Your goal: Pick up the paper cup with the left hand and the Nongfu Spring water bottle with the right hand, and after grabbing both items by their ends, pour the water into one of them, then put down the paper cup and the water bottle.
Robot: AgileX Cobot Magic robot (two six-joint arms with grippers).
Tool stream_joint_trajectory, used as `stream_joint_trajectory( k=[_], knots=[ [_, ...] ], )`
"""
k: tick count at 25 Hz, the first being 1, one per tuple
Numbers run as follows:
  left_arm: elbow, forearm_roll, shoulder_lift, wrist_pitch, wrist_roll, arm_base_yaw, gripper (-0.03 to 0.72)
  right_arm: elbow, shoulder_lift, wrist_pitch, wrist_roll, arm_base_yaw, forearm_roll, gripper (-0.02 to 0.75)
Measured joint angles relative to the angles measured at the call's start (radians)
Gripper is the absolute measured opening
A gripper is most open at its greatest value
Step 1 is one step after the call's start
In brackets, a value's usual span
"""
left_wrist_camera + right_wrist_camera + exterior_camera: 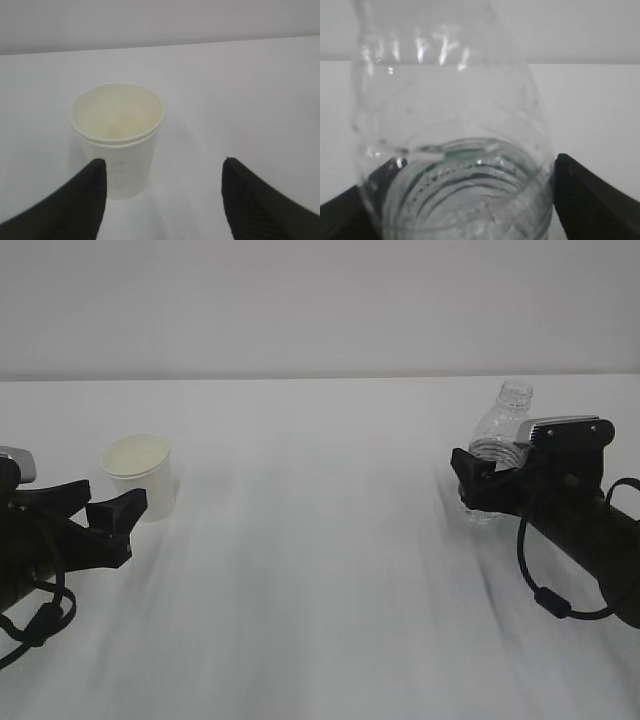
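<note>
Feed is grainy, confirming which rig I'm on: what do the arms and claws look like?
Both arms are black. The left claw has chunky black fingers and a looping black cable. The right claw carries a silver-grey camera block and a looped black cable.

No legible text, brand, number or sign in any view. Paper cup (118, 140), just ahead of left claw, plain white wall, no print. Water bottle (452, 150), between right claw's fingers, shows only green tint low through clear plastic; no letters readable there. Arm housings in exterior view show no readable marking.
</note>
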Motion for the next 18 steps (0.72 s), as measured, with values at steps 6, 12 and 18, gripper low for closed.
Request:
stream_joint_trajectory(
  k=[6,12,18],
  knots=[
    [0.0,0.0,0.0,0.0,0.0,0.0,0.513,-0.009,0.048,-0.002,-0.004,0.0,0.002,0.666],
    [0.0,0.0,0.0,0.0,0.0,0.0,0.513,-0.009,0.058,0.0,-0.004,0.0,0.002,0.664],
    [0.0,0.0,0.0,0.0,0.0,0.0,0.513,-0.009,0.058,0.0,-0.004,0.0,0.002,0.663]
  ],
)
